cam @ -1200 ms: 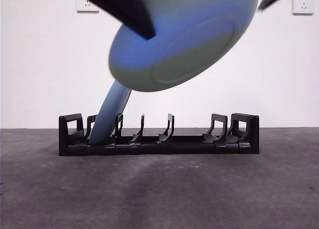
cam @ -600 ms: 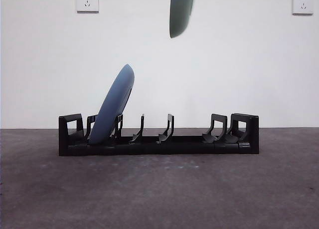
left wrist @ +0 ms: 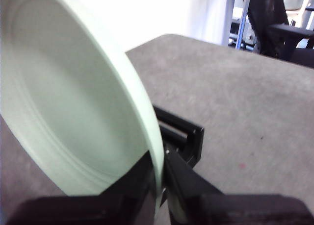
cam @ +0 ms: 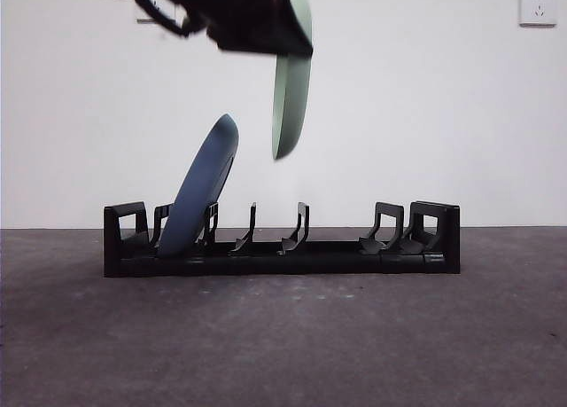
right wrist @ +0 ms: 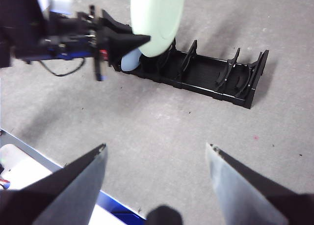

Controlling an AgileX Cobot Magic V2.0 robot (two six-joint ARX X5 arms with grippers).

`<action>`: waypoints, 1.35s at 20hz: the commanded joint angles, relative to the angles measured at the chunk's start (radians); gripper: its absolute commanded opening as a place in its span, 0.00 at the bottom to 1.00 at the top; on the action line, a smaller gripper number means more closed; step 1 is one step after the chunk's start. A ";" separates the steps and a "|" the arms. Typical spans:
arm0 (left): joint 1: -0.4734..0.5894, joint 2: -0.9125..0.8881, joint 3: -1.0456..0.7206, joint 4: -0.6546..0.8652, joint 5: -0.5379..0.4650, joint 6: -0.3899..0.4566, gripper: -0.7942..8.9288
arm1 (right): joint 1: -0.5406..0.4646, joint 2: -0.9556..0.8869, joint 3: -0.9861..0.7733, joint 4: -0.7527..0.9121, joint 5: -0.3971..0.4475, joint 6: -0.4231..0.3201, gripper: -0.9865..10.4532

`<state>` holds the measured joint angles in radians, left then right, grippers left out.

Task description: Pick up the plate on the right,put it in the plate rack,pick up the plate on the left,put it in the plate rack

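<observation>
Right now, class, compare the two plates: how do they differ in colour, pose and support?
The blue plate leans tilted in the plate rack; the pale green plate hangs nearly upright above the rack. The blue plate rests free in a slot; the green one is clamped at its rim by the left gripper. Both are round and seen edge-on.

Pale green plate (cam: 291, 97), black rack (cam: 282, 247)

The front camera sits low, near table height, looking level across at the long black plastic slotted rack (cam: 282, 238), close and broadside against a white wall. The left wrist camera is pressed tight against the pale green round plate (left wrist: 73, 102), seeing a rack end and much of the table top beyond. The right wrist camera looks down from higher up, well back, sharing rack and plate.
</observation>
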<state>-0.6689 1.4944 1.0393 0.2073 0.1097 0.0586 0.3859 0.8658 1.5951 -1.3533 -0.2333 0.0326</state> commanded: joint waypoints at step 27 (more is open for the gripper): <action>0.051 0.254 -0.001 0.017 0.003 0.076 0.08 | 0.000 0.000 -0.008 -0.024 -0.002 0.009 0.39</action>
<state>-0.6140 1.7348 1.0393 0.2237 0.1127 0.1238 0.3859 0.8673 1.5948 -1.3537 -0.2333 0.0341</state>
